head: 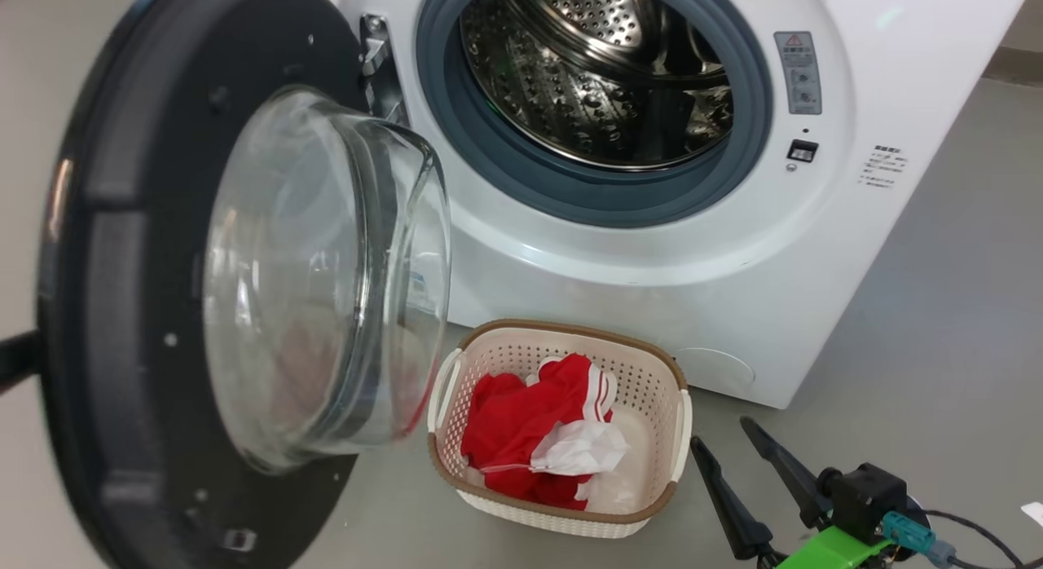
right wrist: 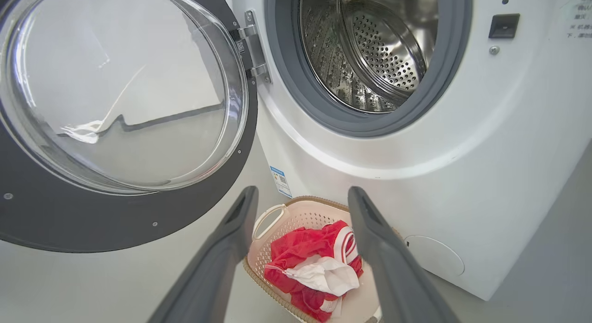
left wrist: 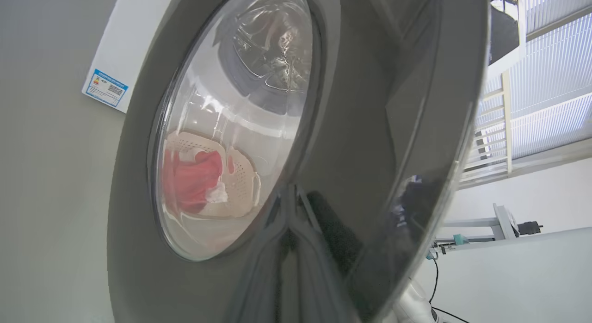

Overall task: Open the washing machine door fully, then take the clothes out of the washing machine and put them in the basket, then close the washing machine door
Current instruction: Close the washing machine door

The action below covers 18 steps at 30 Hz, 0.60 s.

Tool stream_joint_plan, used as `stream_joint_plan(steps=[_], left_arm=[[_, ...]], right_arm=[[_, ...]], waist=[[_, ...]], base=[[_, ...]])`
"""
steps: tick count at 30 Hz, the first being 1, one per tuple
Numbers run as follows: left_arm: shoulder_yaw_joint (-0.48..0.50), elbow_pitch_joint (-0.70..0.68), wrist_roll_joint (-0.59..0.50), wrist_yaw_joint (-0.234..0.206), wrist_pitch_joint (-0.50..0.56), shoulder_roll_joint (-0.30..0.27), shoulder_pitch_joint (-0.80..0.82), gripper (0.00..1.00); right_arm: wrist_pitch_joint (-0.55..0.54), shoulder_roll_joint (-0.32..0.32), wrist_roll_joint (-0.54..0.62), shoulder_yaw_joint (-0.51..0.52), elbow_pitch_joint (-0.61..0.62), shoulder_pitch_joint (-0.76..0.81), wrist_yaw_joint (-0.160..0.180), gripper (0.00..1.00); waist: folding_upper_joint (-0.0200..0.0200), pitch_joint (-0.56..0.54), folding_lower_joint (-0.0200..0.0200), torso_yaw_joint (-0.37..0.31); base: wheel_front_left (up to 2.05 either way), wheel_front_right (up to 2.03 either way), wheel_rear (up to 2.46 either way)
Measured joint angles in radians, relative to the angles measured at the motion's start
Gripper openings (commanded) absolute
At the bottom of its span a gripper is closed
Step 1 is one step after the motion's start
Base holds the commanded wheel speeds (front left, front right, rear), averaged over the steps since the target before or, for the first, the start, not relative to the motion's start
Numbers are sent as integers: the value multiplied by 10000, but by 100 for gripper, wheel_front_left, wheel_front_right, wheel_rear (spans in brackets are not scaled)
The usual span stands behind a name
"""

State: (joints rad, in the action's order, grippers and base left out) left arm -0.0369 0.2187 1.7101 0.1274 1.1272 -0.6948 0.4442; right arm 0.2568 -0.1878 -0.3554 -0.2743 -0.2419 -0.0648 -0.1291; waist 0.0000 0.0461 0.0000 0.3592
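Clothes [head: 530, 430] heaped red and white in the basket [head: 652, 373], just in front of the washing machine [head: 652, 251]. Nearest, at lower right: right claw [head: 720, 432] low beside the basket, fingers wide apart and empty, pointing toward the machine. Left claw [left wrist: 305, 207] with fingers together, tips against the glossy outer face of the washing machine door [head: 122, 267]. Plain grey floor [head: 937, 324] underneath. Door swung out leftward on its hinge, glass bowl bulging rightward. Beyond, steel drum [head: 603, 88] open to view.
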Motion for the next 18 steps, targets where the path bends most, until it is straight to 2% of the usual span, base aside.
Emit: stream_joint_plan(steps=[5,10,18], left_arm=[[33,-1181,98,-2,523,529,-297,0],[2,-2316,-73,-2,593,1394,-301,0],[-182,-2943,-648,-2,311,2439,-239,0]], right_arm=[[0,12,-58,10,36,127,0,100],[0,48,-54,134,81,127,0,100],[0,144,-10,349,174,127,0,100]], waist=[[0,-71,0,-295],[0,-32,0,-694],[0,126,0,-1490]], base=[[0,0,0],[0,0,0],[0,0,0]])
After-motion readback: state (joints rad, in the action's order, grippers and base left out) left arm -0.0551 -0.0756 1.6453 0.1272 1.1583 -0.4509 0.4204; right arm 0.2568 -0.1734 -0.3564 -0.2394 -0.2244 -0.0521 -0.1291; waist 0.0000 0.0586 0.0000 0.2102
